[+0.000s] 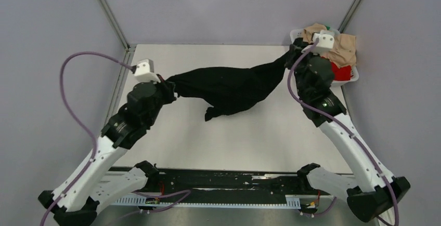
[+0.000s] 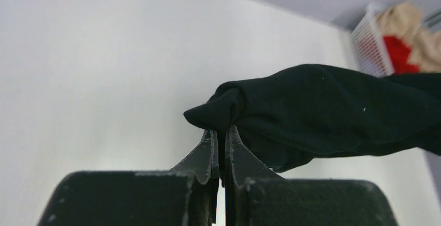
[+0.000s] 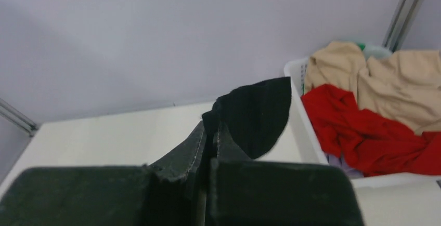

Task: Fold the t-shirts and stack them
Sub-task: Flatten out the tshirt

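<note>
Left gripper: fingers pressed together on a bunched corner of the black t-shirt. No gap shows between them in the wrist view.
Right gripper: likewise clamped on a fold of the same shirt, with a rounded flap of cloth standing up past the tips.

Shirt: slung between the two grippers above the table. Its right end is higher than the white basket at the far right corner. The middle sags and a twisted lobe droops toward the near side. I cannot tell whether it touches the surface. It is not spread and not folded.

Red t-shirt and beige t-shirt: crumpled together in the basket, the beige mostly on top and behind.

Risks (judgement):
- Both holds are on small bunches of cloth, so a harder pull apart could slip one out and drop that end.
- The cloth looks twisted along its length. Laid down like this it would land roped rather than flat, which would spoil the fold.
- The right gripper works well above the basket rim, but a low swing outward could knock the basket or snag the beige shirt.

Surface and room: the table is matte white and plain. Pale grey walls stand on three sides, with a metal post at each far corner. A purple cable loops from each wrist.
</note>
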You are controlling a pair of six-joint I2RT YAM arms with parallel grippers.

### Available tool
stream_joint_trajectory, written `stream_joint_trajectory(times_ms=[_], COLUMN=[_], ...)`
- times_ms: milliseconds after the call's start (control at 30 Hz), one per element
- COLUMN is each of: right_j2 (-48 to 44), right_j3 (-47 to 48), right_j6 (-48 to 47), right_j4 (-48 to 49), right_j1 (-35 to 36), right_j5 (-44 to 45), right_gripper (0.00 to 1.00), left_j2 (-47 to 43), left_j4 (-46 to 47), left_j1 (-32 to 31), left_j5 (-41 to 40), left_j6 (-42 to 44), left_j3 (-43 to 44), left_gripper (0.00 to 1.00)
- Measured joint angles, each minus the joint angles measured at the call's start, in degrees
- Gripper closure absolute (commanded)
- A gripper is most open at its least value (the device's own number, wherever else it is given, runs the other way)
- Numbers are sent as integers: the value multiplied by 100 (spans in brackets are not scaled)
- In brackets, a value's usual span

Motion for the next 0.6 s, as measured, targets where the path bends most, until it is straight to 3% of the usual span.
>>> stream_joint_trajectory(times_ms=[267,600], right_j2=[-1386,-2035], right_j3=[348,2006], right_j6=[-407,-468], right_j4=[195,-463], right_j1=[-7,-4], right_j5=[-448,-1600], right_gripper=[100,100], left_j2=[-1604,-1810], left_j4=[315,507], left_j1=[0,0], left_j5=[-269,603], left_j6=[857,1460], left_j3=[1034,2850], left_gripper=[100,100])
